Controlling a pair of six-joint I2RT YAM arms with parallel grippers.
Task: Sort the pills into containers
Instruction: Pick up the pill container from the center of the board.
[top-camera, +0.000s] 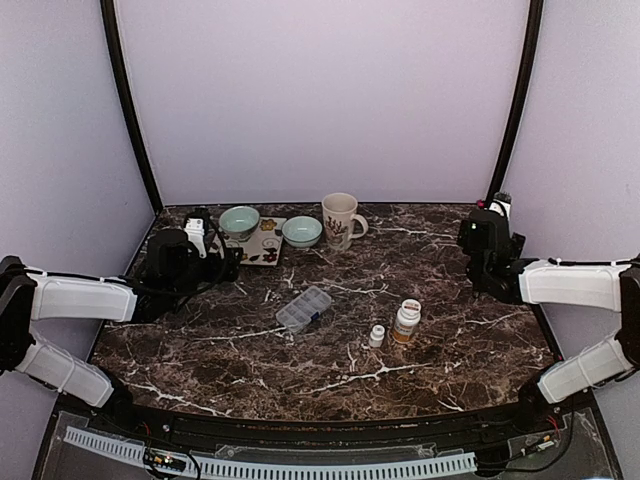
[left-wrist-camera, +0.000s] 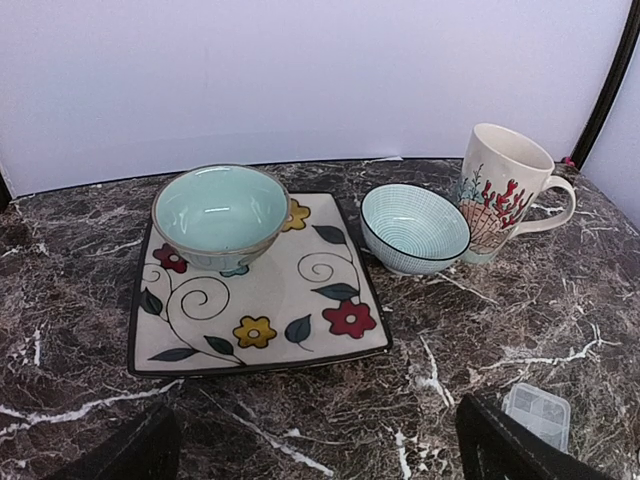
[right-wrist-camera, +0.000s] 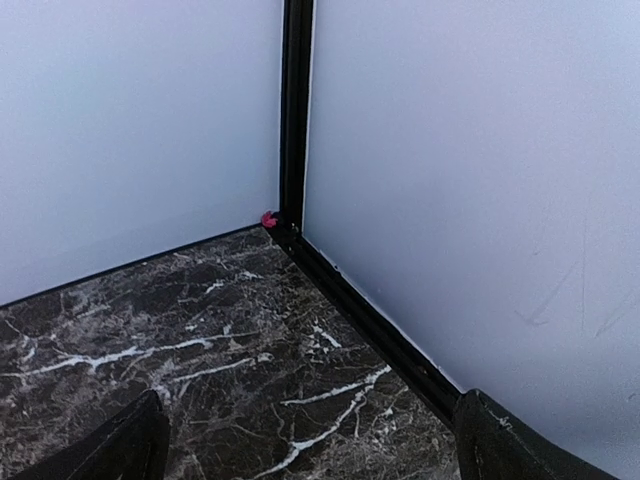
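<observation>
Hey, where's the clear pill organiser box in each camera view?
Top external: pill organiser box in the middle, left of the amber pill bottle.
Left wrist: one corner of the box, bottom right.
Right wrist: not in view.
Shared landmark: the mug, in top and left wrist views; the right wrist sees only marble table and walls.

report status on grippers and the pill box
Left gripper open, facing the plate. Right gripper open, facing the far corner. Box mid-table, untouched. Bottle stands right of it, apart.
</observation>
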